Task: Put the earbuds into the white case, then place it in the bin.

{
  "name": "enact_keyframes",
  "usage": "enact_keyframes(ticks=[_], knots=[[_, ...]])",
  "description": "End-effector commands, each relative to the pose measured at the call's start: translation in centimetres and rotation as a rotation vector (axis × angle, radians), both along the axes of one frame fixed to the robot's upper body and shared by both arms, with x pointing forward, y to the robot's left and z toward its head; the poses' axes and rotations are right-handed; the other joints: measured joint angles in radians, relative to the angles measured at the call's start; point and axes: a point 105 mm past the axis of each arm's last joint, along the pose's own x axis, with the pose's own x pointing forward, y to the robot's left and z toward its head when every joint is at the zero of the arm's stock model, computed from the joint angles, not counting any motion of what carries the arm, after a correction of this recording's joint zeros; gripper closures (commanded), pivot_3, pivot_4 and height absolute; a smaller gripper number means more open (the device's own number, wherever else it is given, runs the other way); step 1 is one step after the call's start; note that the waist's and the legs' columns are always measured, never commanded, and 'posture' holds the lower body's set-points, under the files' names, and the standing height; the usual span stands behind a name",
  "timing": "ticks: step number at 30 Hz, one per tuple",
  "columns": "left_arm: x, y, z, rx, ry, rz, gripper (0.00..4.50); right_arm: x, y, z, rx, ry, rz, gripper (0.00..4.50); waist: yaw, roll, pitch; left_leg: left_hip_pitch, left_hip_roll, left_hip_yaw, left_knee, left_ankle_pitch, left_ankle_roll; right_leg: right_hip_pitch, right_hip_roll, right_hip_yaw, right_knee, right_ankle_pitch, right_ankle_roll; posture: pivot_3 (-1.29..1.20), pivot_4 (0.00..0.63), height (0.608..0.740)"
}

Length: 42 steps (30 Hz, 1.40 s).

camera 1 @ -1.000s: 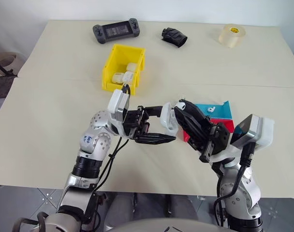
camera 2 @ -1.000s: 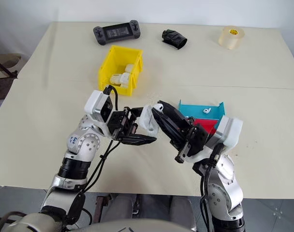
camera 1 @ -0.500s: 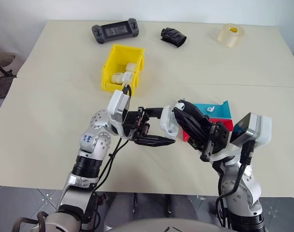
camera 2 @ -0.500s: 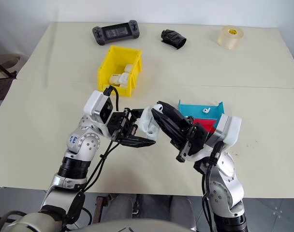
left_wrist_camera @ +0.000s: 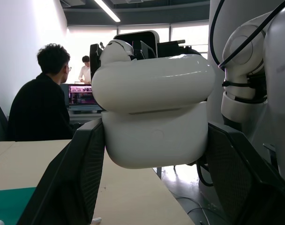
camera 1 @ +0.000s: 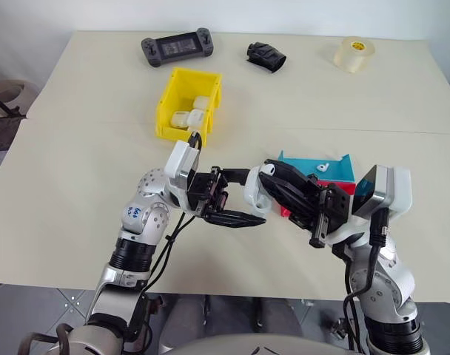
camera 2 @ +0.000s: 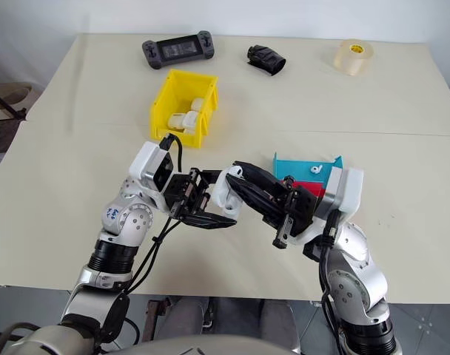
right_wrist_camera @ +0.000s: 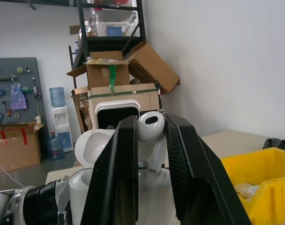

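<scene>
The red tray (camera 1: 348, 191) is mostly hidden behind the right arm, only a sliver showing below the blue tray (camera 1: 336, 169). Inside the bin (camera 1: 186, 103), the white cases (camera 1: 193, 112) overlap, so their number is unclear. The earbud (right_wrist_camera: 150, 126) between the right jaws has its stem showing between the black fingers (right_wrist_camera: 120, 168).

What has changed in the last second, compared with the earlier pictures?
The right gripper has tilted flatter, bringing its earbud closer over the open case. Its wrist has moved outward. The left gripper stays shut on the case, in place. The bin, the trays and the other things on the table have not moved.
</scene>
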Motion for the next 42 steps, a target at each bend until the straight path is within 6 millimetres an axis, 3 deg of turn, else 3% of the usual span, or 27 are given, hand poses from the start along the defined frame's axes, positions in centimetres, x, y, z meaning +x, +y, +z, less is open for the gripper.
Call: enact_keyframes(ticks=[1,42], knots=[[-0.5,-0.5,1.5,-0.053,-0.069,-0.021,1.67,-0.1,0.7,-0.9,-0.052,0.043,0.047,4.02,0.0,0.0,0.0,0.0,0.0,0.0,0.0,0.0,0.0,0.0,0.0,0.0,0.0,0.0,0.0,0.0,0.15,0.74],[0.2,-0.3,1.8,-0.109,-0.087,0.066,1.67,0.2,-3.5,-0.3,-0.084,0.117,-0.055,4.02,0.011,0.0,0.0,0.0,0.0,0.0,0.001,0.0,0.0,0.001,0.0,0.0,0.0,0.0,0.0,0.0,0.15,0.74]])
